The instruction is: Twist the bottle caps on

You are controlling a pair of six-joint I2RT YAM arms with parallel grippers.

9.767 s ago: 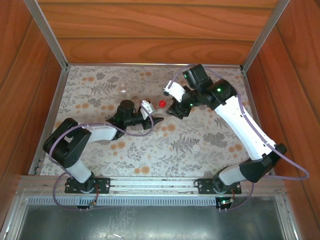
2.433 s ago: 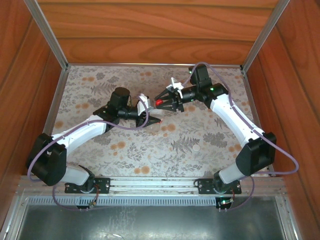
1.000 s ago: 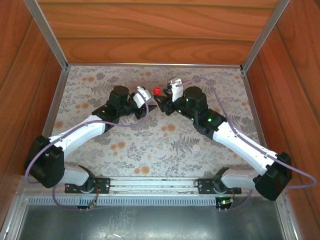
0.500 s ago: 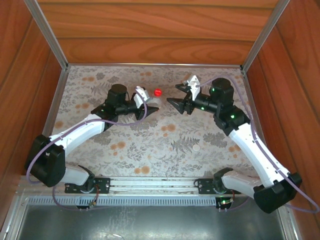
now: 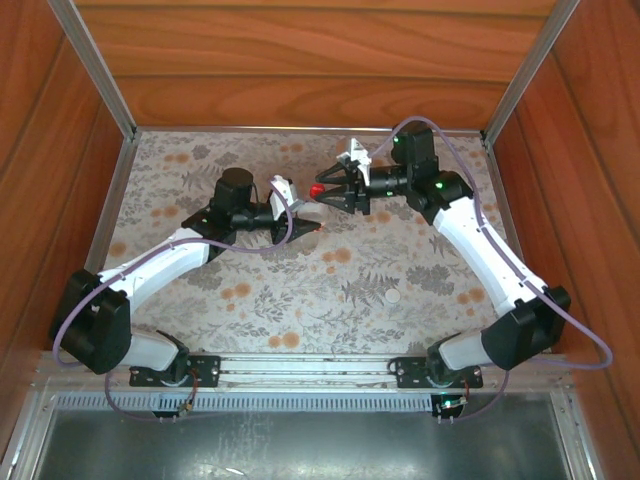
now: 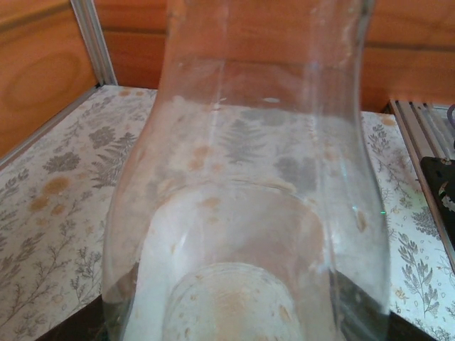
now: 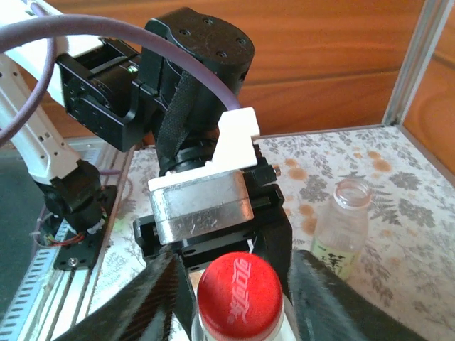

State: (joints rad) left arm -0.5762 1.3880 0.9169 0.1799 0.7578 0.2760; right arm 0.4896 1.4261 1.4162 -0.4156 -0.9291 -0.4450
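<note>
Red cap (image 7: 239, 288) atop bottle (image 6: 249, 213), between right pincer (image 7: 240, 302) fingers, cannot tell if gripped; left pincer (image 5: 300, 220) clenched on bottle.

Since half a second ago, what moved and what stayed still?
The right end effector swung back left from where it had pulled away; its fingers now sit either side of the red cap on the clear bottle, though whether they pinch it is unclear. The left end effector kept holding that bottle, and the white cap stayed put.

Top camera looks down from behind; both wrist cameras closely face one bottle (image 6: 242, 213)
</note>
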